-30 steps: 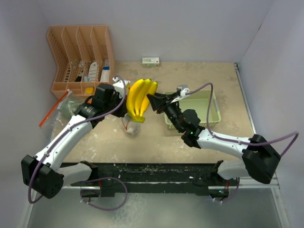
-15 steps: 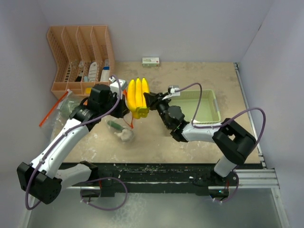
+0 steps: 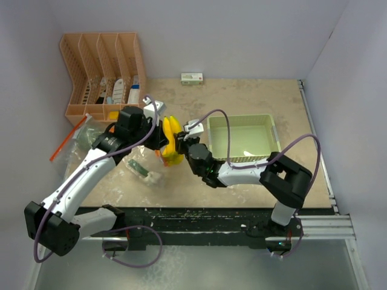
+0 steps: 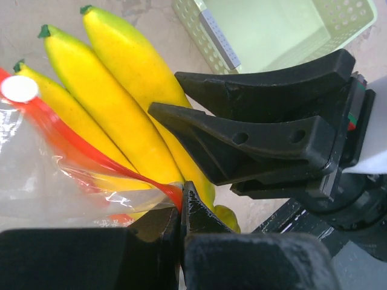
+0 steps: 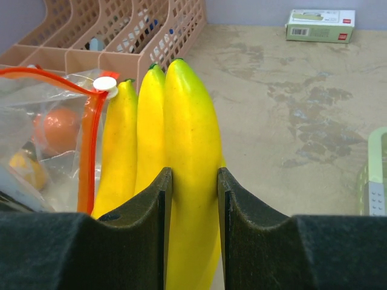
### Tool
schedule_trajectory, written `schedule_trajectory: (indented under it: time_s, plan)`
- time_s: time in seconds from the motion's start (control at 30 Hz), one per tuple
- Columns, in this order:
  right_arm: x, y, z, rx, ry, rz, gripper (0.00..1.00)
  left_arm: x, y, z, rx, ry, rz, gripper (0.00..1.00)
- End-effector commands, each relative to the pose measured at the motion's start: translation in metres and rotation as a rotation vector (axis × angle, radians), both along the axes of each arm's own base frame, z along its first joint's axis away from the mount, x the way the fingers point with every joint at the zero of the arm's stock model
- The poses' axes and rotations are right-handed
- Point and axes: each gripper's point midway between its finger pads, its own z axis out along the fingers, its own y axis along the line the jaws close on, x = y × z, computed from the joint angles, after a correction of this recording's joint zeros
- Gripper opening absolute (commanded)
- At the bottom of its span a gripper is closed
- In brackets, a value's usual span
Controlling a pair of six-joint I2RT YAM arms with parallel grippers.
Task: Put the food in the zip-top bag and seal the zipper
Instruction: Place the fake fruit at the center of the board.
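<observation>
- Bananas (image 3: 171, 140) hang mid-scene in the overhead view, between my left pincer (image 3: 158, 142) and my right pincer (image 3: 181, 144). The zip-top bag (image 3: 143, 171) trails from the left one onto the bench (image 3: 242, 96), with something green (image 3: 140, 172) inside it.
- Left wrist view: my left pincer (image 4: 181, 208) is pinched fully shut on the bag's red zipper strip (image 4: 78, 142) (the lip, not the food). The strip lies against the bananas, and I cannot tell whether they have passed the mouth.
- Right wrist view: my right pincer (image 5: 193, 187) is clamped on one banana of the bunch, jaws parted only by its thickness. An orange (image 5: 59, 130) and a yellow piece (image 5: 25, 168) already show through the plastic.
- My reckoning: part of the food is bagged, the bananas are at the mouth, and the sealing is all to do (the zipper stands open).
</observation>
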Motion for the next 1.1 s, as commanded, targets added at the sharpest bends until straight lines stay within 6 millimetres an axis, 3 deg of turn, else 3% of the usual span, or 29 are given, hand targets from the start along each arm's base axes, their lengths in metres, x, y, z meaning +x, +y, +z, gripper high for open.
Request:
schedule_trajectory:
  time_s: [0.0, 0.1, 0.23, 0.4, 0.57, 0.8, 0.83, 0.93, 1.07]
  plan:
    - [0.011, -0.001, 0.030, -0.027, -0.039, -0.095, 0.00, 0.009, -0.013, 0.014, -0.047, -0.060, -0.036, 0.00]
    - [0.018, -0.003, 0.018, -0.107, 0.006, -0.156, 0.00, 0.008, -0.002, 0.019, -0.005, -0.083, -0.012, 0.00]
    - [0.017, -0.022, -0.004, -0.204, 0.053, -0.227, 0.00, 0.005, 0.031, 0.021, 0.131, -0.120, 0.076, 0.00]
    - [0.014, -0.046, -0.008, -0.305, 0.062, -0.295, 0.00, 0.001, 0.062, 0.012, 0.261, -0.123, 0.163, 0.00]
    - [0.011, -0.043, -0.018, -0.340, 0.084, -0.253, 0.00, 0.001, 0.061, 0.004, 0.270, -0.106, 0.149, 0.00]
    - [0.014, -0.040, -0.049, -0.414, 0.170, -0.303, 0.00, 0.001, 0.059, -0.001, 0.270, -0.097, 0.135, 0.00]
    - [0.014, -0.040, -0.052, -0.417, 0.178, -0.311, 0.04, 0.001, 0.058, 0.000, 0.269, -0.099, 0.135, 0.00]
    - [0.012, -0.039, -0.052, -0.414, 0.197, -0.300, 0.41, 0.002, 0.057, 0.002, 0.264, -0.107, 0.132, 0.00]
    - [0.007, -0.036, -0.041, -0.381, 0.221, -0.258, 0.76, 0.003, 0.055, 0.003, 0.257, -0.111, 0.121, 0.00]
